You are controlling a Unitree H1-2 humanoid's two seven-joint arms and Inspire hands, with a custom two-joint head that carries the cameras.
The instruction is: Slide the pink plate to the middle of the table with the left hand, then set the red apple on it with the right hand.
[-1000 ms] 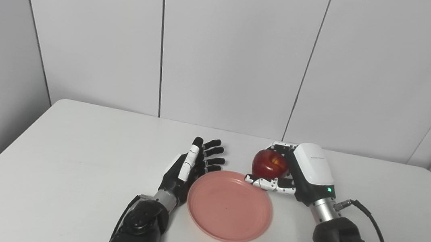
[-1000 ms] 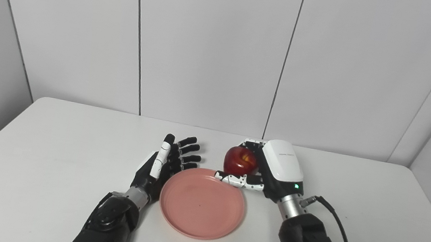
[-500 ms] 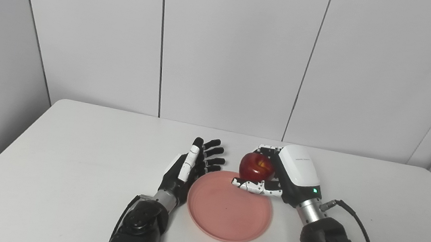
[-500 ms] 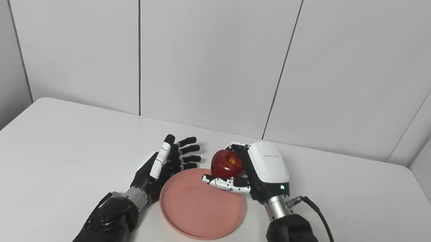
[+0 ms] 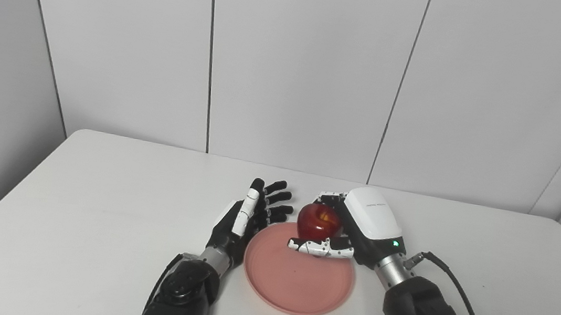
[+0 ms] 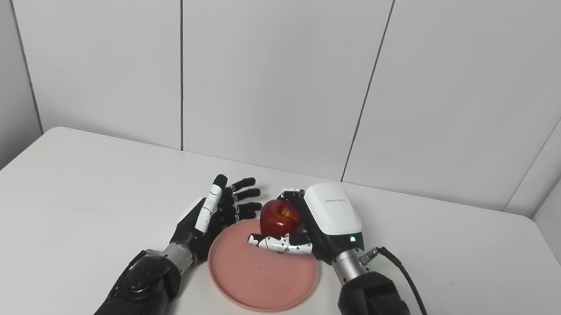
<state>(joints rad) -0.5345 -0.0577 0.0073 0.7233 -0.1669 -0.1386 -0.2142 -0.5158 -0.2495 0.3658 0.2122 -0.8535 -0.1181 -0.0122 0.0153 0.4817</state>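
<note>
A white surface (image 5: 93,221) with rounded far corners fills the lower part of the scene. A few tiny dark specks (too small to identify) lie near its front edge. Behind it stands a wall of pale grey panels (image 5: 301,65), split by thin dark vertical seams. More panels angle in at the far left and far right, closing the sides.

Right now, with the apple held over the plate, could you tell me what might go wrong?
1. The red apple hangs over the pink plate's far edge; released here, it might roll off.
2. The left hand, open beside the rim, sits near the right hand; further leftward travel could bump them together.
</note>
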